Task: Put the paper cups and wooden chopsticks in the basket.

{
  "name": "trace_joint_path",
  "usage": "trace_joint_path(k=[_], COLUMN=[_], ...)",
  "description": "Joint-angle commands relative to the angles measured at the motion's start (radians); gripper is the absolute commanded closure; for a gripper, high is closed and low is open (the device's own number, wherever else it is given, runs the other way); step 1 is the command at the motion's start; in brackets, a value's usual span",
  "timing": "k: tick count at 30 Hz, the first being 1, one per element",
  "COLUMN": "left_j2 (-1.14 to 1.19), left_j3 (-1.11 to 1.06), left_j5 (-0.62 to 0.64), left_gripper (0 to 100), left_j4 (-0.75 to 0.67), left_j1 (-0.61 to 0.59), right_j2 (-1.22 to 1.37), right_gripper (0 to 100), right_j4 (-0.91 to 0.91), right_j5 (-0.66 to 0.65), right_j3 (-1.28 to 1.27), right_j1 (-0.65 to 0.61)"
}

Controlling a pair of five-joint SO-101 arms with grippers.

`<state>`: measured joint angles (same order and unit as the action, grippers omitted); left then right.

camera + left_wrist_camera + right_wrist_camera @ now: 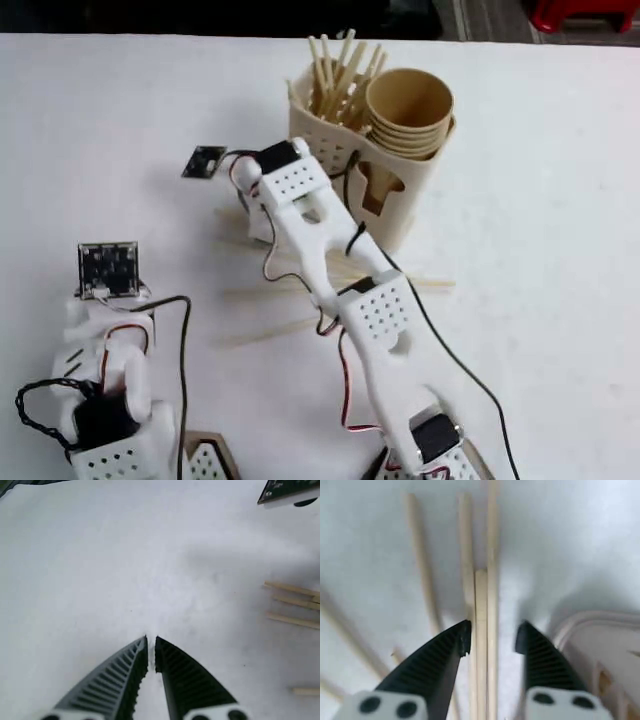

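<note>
Judging by appearance, the wooden chopsticks [481, 595] are assessed as light, stiff and thin, liable to roll or pivot if pinched near one end. A hold across the sticks near mid-length is advised. Several are noted lying flat on the counter [560, 300] near its middle, just beside the basket [425, 180], which stands towards the far edge. A stack of paper cups [405, 138] and a bundle of standing chopsticks [335, 70] are already seated in it. The right arm is stretched out from the near edge, and the right pincer [492, 637] is held low, jaws moderately apart, straddling a close group of sticks without gripping. The left arm is folded at the near left corner, with the left pincer [151, 640] almost closed on nothing.
</note>
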<state>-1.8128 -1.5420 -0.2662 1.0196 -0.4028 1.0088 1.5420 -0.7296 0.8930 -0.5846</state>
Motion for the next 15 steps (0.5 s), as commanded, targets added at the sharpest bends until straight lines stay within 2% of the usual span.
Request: trace_joint_path(k=[1,9,15], left_j2=[-0.01,-0.01,-0.01], left_j3=[0.003,0.003,0.003], left_j5=[-0.009,-0.011,-0.011], left_gripper=[95,95,95], left_j4=[-0.006,-0.006,-0.006], left_j1=[-0.007,-0.007,-0.007], right_j2=[0.047,0.062,0.001], right_gripper=[96.4,97.9,97.9], right_j4=[0.041,0.133,0.137], right_j5=[-0.006,-0.006,-0.005], right_j3=[0.069,0.1,0.101], right_j1=[0.002,-0.054,-0.059])
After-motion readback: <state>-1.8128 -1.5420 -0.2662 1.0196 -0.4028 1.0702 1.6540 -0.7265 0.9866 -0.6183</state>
